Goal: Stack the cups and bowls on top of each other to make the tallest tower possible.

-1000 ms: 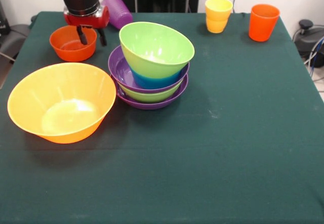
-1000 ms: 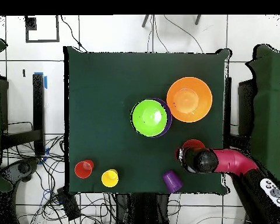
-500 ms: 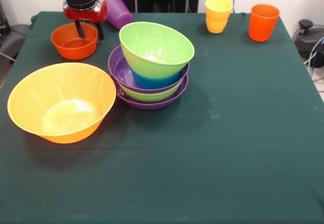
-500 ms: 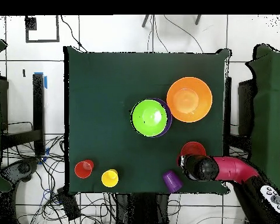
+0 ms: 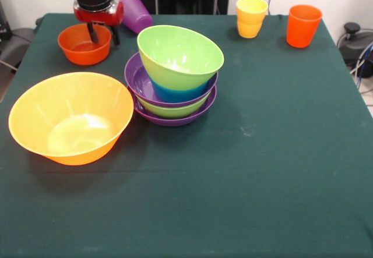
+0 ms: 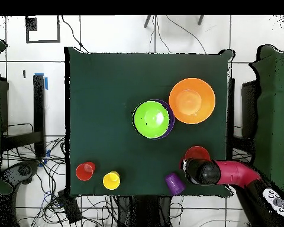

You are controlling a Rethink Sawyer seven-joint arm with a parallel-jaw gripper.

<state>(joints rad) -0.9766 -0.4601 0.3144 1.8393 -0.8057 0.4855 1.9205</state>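
The very large yellow-orange bowl (image 5: 70, 117) is seen at eight o'clock of the tower (image 5: 176, 74), both unmoved, the tower's green bowl left tilted on top. The small red-orange bowl (image 5: 83, 45) has been dragged slightly toward the table's far edge over the last second, at ten o'clock of the tower. The gripper (image 5: 101, 34) is held with fingers apart astride that bowl's right rim, so a lift onto the tower is judged next.

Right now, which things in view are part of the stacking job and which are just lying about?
Part of the job:
- tower of purple, green and blue bowls
- large yellow-orange bowl
- small red-orange bowl, gripper straddling its rim
- purple cup, on its side
- yellow cups
- orange-red cup

Lying about:
- cables on the floor
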